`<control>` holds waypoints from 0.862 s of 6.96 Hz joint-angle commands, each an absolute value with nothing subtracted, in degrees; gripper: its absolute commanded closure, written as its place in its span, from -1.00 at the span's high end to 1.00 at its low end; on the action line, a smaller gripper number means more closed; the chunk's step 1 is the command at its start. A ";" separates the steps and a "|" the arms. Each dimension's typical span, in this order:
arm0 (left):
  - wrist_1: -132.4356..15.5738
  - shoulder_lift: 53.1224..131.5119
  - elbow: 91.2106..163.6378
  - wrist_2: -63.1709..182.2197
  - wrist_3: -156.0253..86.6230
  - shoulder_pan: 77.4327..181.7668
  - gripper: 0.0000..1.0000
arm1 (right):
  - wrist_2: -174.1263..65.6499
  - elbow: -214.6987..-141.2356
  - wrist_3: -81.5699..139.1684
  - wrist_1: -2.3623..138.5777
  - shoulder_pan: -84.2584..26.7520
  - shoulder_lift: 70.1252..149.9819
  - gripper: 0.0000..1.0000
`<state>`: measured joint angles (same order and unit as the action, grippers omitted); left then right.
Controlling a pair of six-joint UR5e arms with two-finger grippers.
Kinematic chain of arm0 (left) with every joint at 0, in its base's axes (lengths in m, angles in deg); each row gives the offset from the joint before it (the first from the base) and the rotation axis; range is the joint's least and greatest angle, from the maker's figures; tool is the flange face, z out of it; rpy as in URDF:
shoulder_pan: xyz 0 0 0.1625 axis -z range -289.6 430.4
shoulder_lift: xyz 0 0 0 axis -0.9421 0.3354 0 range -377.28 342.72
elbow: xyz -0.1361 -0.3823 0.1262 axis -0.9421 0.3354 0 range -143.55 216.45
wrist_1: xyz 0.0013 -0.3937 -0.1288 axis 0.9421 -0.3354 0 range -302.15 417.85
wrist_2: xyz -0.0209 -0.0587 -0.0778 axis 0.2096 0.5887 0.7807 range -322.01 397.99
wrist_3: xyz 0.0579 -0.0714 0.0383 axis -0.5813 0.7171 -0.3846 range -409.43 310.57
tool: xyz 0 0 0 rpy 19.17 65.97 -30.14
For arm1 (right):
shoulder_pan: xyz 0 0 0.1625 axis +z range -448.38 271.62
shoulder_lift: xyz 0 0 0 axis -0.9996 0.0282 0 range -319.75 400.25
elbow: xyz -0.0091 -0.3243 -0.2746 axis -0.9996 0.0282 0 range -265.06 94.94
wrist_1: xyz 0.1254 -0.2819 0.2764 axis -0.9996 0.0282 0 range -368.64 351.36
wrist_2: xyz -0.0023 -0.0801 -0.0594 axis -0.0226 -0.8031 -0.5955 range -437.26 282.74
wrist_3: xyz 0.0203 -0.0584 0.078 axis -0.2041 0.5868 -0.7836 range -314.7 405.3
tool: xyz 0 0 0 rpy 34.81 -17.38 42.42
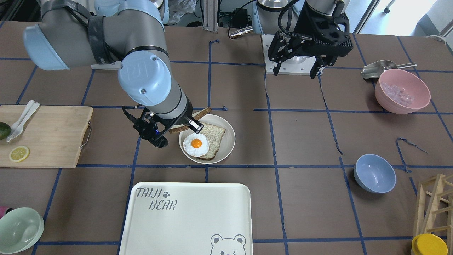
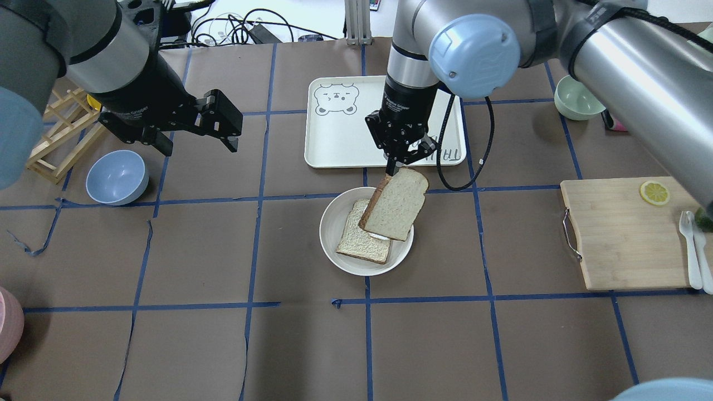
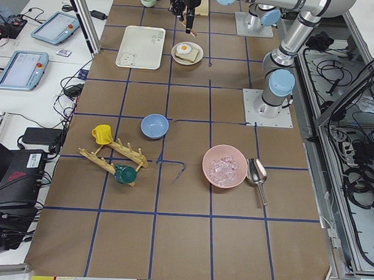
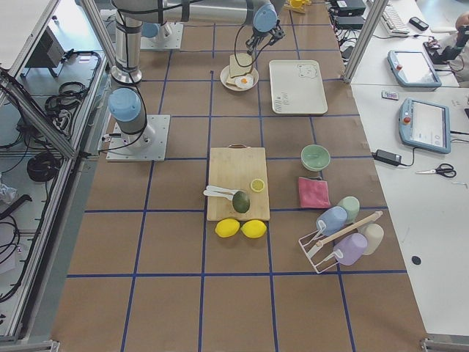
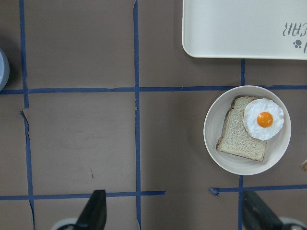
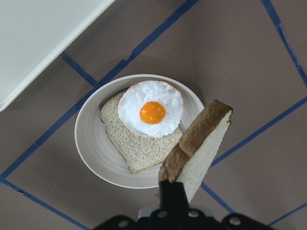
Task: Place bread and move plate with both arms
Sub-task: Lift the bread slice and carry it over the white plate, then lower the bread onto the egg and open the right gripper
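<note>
My right gripper (image 2: 402, 165) is shut on the bread (image 2: 396, 205), a thick slice with pale crumb and brown crust. It holds the slice tilted, just above the round cream plate (image 2: 328, 234). The bread also shows in the right wrist view (image 6: 201, 148), over the plate's (image 6: 86, 139) right side. On the plate lies a smaller, beiger slice (image 5: 240, 136) with a fried egg (image 5: 263, 120) on top. My left gripper (image 2: 195, 125) is open and empty, in the air well to the left of the plate; its fingertips (image 5: 98, 211) frame bare table.
The rectangular bear tray (image 2: 334, 139) lies just beyond the plate. A wooden cutting board (image 2: 624, 239) with a lemon slice is on the right. A blue bowl (image 2: 117, 177) and a wooden rack (image 2: 61, 139) are on the left, and a green bowl (image 2: 579, 97) at the far right.
</note>
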<state>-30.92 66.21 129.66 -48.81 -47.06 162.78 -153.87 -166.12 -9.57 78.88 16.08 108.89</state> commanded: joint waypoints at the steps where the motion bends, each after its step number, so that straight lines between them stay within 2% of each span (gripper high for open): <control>1: -30.92 66.22 129.62 -48.84 -47.06 162.78 1.00 | -150.83 -166.62 -13.57 80.39 16.73 105.22 -1.00; 6: -30.83 66.22 129.79 -48.84 -47.06 162.69 1.00 | -150.04 -168.11 -15.61 80.57 16.65 103.27 -1.00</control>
<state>-30.90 66.22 129.72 -48.84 -47.06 162.70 -150.55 -167.85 -15.51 80.67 16.72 103.46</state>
